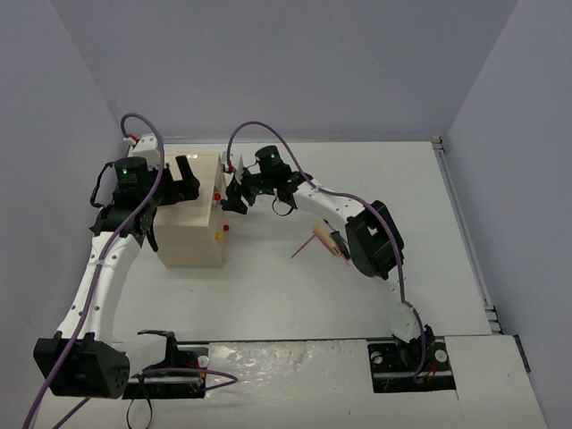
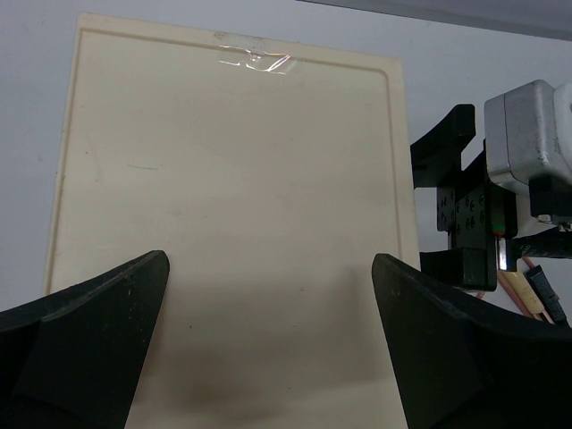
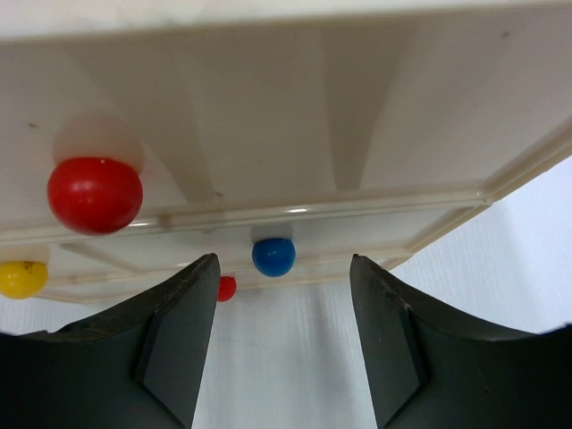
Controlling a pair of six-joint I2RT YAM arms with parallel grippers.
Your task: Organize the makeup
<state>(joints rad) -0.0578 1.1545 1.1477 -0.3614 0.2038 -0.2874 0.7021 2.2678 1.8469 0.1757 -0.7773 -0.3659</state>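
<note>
The cream box [image 1: 190, 223] with coloured knobs stands left of centre. My left gripper [image 1: 179, 181] is open and empty above its flat top [image 2: 232, 197], a finger [image 2: 80, 340] at each side in the left wrist view. My right gripper [image 1: 231, 194] is open and empty, close in front of the box's knob face; the blue knob [image 3: 273, 256] lies just beyond the gap between its fingers [image 3: 170, 349]. A thin reddish-pink pencil [image 1: 307, 246] and a beige piece [image 1: 334, 239] lie on the table beside the right arm. Palettes, compacts and the white card are out of view.
The box face also shows a large red knob [image 3: 95, 194], a yellow knob [image 3: 22, 278] and a small red knob [image 3: 227, 288]. The right gripper body [image 2: 465, 206] shows past the box's right edge. Grey walls close the white table [image 1: 357, 304] on three sides.
</note>
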